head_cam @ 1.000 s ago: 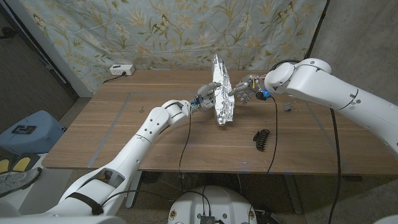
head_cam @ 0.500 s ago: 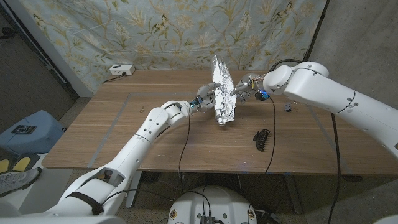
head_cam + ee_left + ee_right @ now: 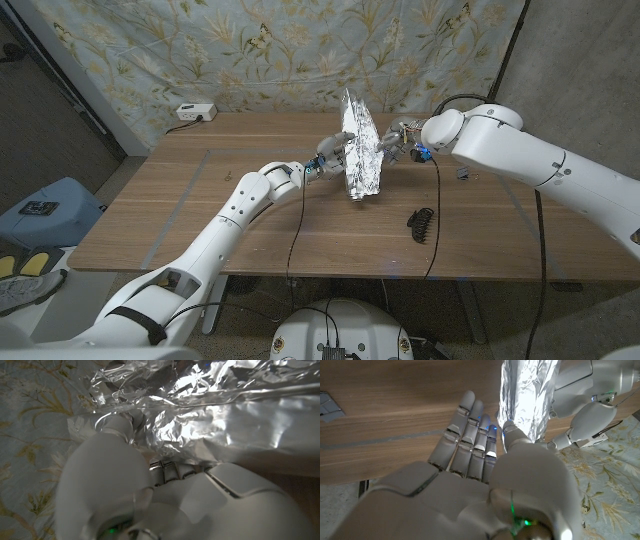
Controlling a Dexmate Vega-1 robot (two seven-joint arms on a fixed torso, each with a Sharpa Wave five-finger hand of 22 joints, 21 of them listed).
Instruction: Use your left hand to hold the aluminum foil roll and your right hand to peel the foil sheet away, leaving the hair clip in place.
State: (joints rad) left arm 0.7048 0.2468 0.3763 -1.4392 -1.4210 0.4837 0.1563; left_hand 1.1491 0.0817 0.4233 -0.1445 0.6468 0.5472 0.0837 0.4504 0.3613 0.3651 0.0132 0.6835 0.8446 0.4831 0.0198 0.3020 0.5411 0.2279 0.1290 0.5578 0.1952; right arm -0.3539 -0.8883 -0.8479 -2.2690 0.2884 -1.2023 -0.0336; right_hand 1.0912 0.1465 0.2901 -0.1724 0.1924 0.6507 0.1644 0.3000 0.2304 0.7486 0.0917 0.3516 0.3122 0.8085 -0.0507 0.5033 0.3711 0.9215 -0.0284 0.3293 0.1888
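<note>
The aluminum foil roll (image 3: 360, 150) is held in the air above the middle of the wooden table (image 3: 200, 200), toward its far edge, with a crinkled foil sheet (image 3: 353, 112) rising from it to a point.

Left hand (image 3: 331, 152): positioned against the roll's left side. In the left wrist view its fingers (image 3: 167, 470) are closed around the crumpled foil (image 3: 210, 415), so this hand grips the roll.

Right hand (image 3: 396, 141): positioned at the roll's right side. In the right wrist view its fingers (image 3: 470, 435) are extended, straight and close together, reaching alongside the roll (image 3: 527, 395), while the thumb tip lies against the foil's surface. No foil is seen pinched between thumb and fingers; the hand touches the foil and holds nothing. The left hand (image 3: 585, 415) is visible on the roll's far side in that view.

The hair clip (image 3: 420, 223), dark and claw-shaped, lies on the table near the roll, to its right and toward the front edge, apart from both hands.

Change from the earlier frames: the right hand has closed further, staying about where it was beside the roll. The left hand, the roll and the hair clip keep their positions.

A white power strip (image 3: 195, 111) lies at the table's far left, well apart from the roll.
</note>
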